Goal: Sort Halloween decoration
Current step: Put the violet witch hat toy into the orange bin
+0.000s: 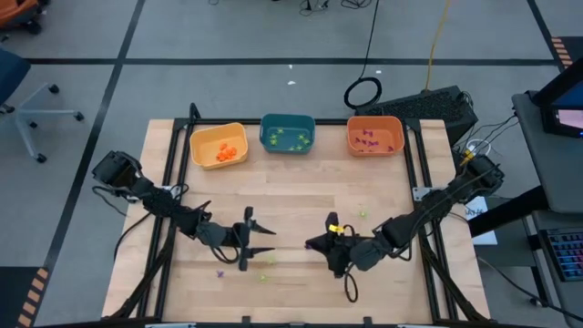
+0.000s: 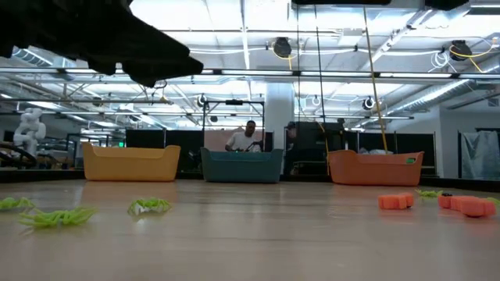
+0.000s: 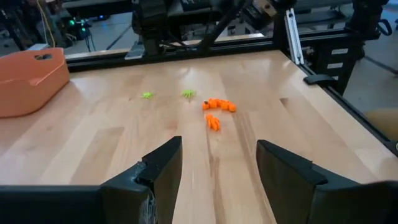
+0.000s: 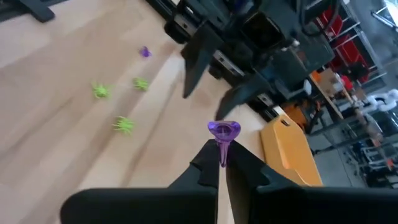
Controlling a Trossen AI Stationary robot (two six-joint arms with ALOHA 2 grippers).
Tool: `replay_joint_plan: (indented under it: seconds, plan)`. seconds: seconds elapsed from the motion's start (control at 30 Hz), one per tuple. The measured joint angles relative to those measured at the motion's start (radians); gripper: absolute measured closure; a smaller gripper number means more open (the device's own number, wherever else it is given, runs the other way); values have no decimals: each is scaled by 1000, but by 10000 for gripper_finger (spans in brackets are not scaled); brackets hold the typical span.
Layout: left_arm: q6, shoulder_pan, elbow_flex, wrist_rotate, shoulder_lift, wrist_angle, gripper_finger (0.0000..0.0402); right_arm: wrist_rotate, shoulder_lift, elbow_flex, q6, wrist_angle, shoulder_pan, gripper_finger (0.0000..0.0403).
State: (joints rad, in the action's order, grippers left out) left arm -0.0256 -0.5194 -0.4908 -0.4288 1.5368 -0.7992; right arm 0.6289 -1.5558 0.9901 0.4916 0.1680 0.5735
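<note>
Left gripper (image 1: 261, 239) sits over the front-left part of the wooden table (image 1: 301, 191), fingers (image 3: 163, 168) spread apart, nothing between them. Ahead of it in the left wrist view: a few orange trinkets (image 3: 217, 107) clustered on the wood, two small green trinkets (image 3: 188, 94) just beyond.

Right gripper (image 4: 222, 163) is at front centre, fingers pinched tight on a purple trinket (image 4: 222, 129), held by its stem with the flared top sticking out past the tips. In the right wrist view three green trinkets (image 4: 124, 125) and one purple piece (image 4: 144, 52) lie loose on the table near the other arm.

Three bins line the far edge: yellow bin (image 1: 219, 145) with orange pieces inside, teal bin (image 1: 288, 133) with green pieces, orange bin (image 1: 374, 136) with purple pieces. Low view shows green trinkets on the near left of the table, orange ones on the right; a person (image 2: 249, 135) is visible in the room behind the teal bin.
</note>
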Motion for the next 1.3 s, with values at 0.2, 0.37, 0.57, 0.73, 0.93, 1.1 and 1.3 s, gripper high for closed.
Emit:
replay_joint_plan:
  seconds: [0.2, 0.37, 0.57, 0.73, 0.93, 1.1, 1.3]
  plan:
    - [-17, 0, 10, -17, 0, -31, 197, -25, 16, -8, -9, -17, -59, 403]
    - [-19, 0, 10, -17, 0, -26, 197, -159, 15, -55, -75, 46, -114, 403]
    - [-20, 0, 10, -17, 0, -22, 197, -215, 14, -86, 38, 95, -127, 403]
    - [-21, 0, 10, -17, 0, -22, 197, -210, 14, -86, 294, 97, -134, 403]
    - [-22, 0, 10, -17, 0, -22, 197, -209, 14, -86, 581, 98, -149, 403]
    - [-23, 0, 10, -17, 0, -22, 197, -207, 14, -86, 701, 113, -160, 403]
    - [-25, 0, 10, -17, 0, -22, 197, -207, 14, -86, 725, 114, -167, 403]
